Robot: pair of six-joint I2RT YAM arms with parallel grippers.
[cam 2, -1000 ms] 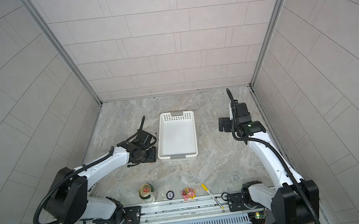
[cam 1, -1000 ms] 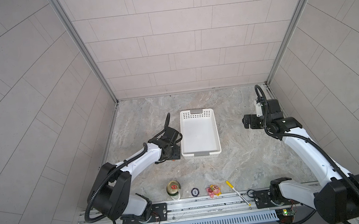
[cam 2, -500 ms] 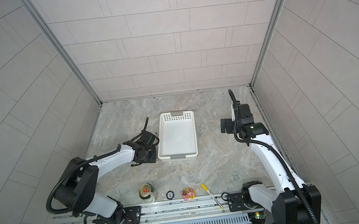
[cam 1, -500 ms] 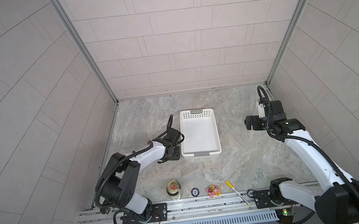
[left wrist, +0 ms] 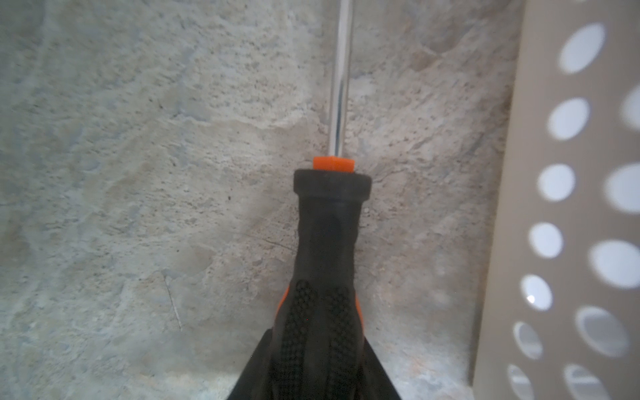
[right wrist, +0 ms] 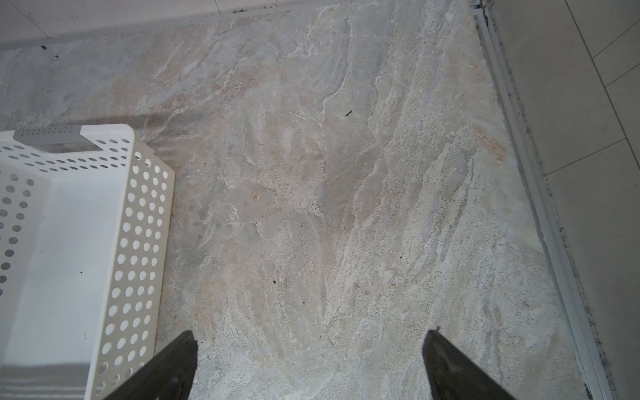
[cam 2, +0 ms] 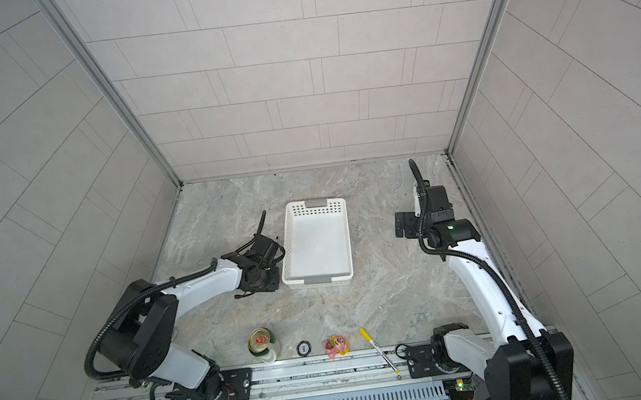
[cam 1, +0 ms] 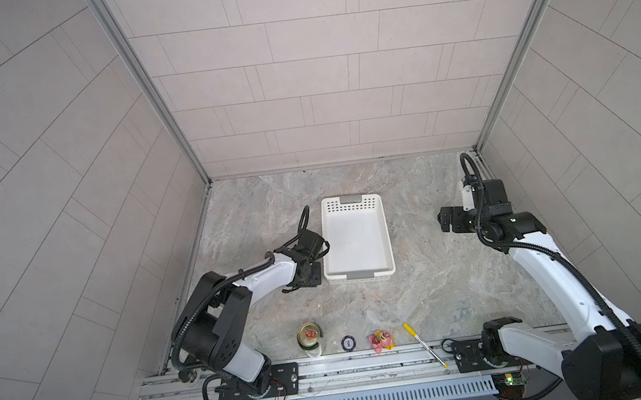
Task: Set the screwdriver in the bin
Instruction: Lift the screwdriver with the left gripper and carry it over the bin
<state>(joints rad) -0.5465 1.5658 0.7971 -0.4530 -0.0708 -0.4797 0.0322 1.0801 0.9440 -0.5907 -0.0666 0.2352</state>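
The left tool (left wrist: 317,363) is clamped on the screwdriver (left wrist: 327,225) by its black handle, down at the desk (left wrist: 138,173), just beside the bin (left wrist: 512,207) at its nine o'clock. The right tool (right wrist: 308,337) gapes empty at three o'clock. A low lift could snag the shaft on the bin wall and twist the screwdriver loose.

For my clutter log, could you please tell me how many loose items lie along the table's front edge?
4, left to right in both top views: a gold-topped can, a black disc, a pink toy, a yellow-capped pen. More may be hidden.
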